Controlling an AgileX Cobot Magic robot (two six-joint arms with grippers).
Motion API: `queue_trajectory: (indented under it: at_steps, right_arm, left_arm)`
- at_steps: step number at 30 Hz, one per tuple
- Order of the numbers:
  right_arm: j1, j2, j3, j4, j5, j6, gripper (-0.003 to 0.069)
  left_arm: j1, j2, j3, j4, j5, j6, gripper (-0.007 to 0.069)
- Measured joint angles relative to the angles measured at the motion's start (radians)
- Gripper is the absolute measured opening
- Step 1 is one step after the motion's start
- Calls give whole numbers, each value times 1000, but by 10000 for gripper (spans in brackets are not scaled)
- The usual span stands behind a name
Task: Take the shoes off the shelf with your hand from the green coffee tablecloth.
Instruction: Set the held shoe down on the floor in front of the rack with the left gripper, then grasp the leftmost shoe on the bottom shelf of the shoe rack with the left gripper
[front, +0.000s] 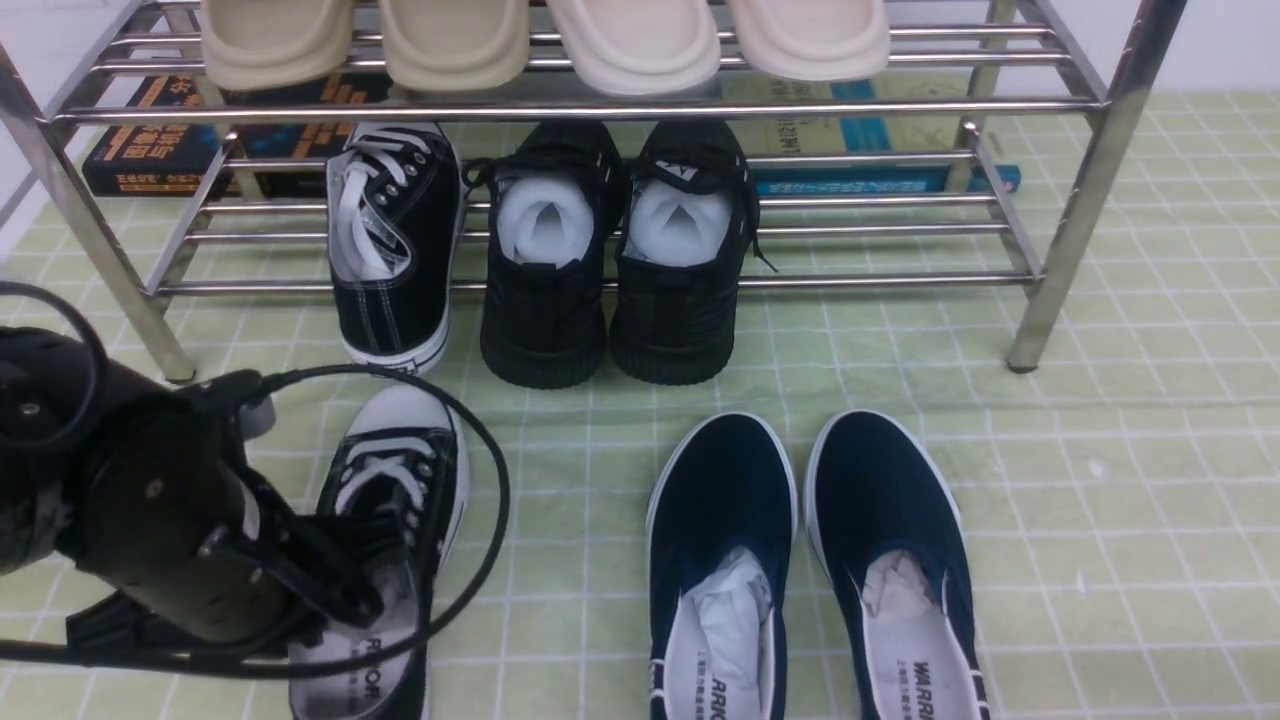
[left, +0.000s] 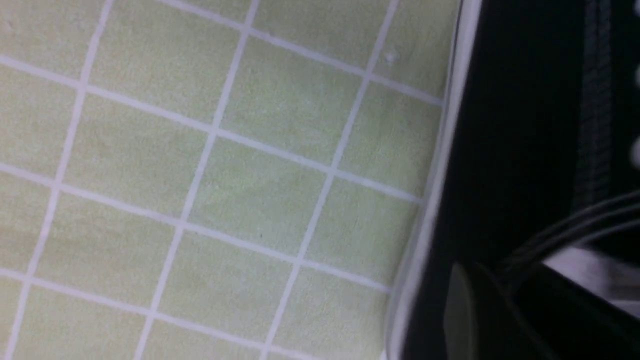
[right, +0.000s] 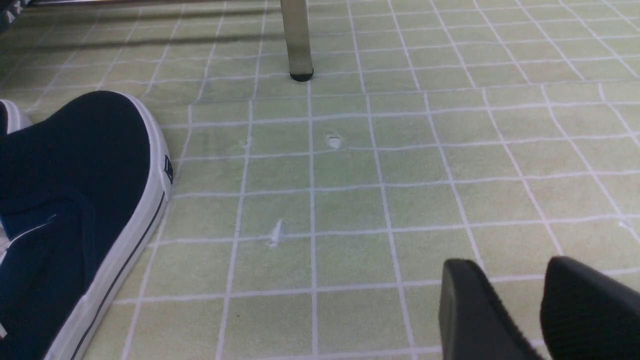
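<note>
Front view: left claw (front: 335, 600) sits at 7 o'clock of the frame, low over the heel opening of the loose sneaker (front: 400, 470). Its fingers reach the heel collar. The claw body covers them, so I cannot tell whether they are spread or pinching the collar. A black cable (front: 495, 500) loops from the claw across this sneaker.

The loose sneaker lies flat on the cloth (front: 1100, 480), toe cap toward 12 o'clock, clear of the shelf (front: 600, 110). Its mate, the racked sneaker (front: 395, 250), stands at 12 o'clock from it on the lower tier, heel overhanging the front rail.

- At 3 o'clock of the racked sneaker, just beside it on the same tier: black pair (front: 545, 290), stuffed with white paper.
- Top tier: four beige slippers (front: 450, 40).
- Behind the shelf, at 11 o'clock of the frame: books (front: 150, 150).
- On the cloth at 3 o'clock of the loose sneaker, apart from it: navy slip-ons (front: 720, 490), toes toward 12 o'clock.

Left wrist view: cloth, and the loose sneaker's black side with white edging. The fingers cannot be made out clearly.

Right wrist view: right claw (right: 522, 305) has its fingers parted, with bare cloth showing between them and nothing held. One slip-on and a shelf leg (right: 297, 40) lie ahead of it, the leg well apart.
</note>
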Motion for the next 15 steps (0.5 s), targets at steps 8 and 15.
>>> queue_trajectory:
  at_steps: [8,15]
  right_arm:
    - [0,0,0,0,0,0,239]
    - [0,0,0,0,0,0,239]
  left_arm:
    - [0,-75,-124,23,127,30,340]
    - [0,-95,-210,81,127,28,349]
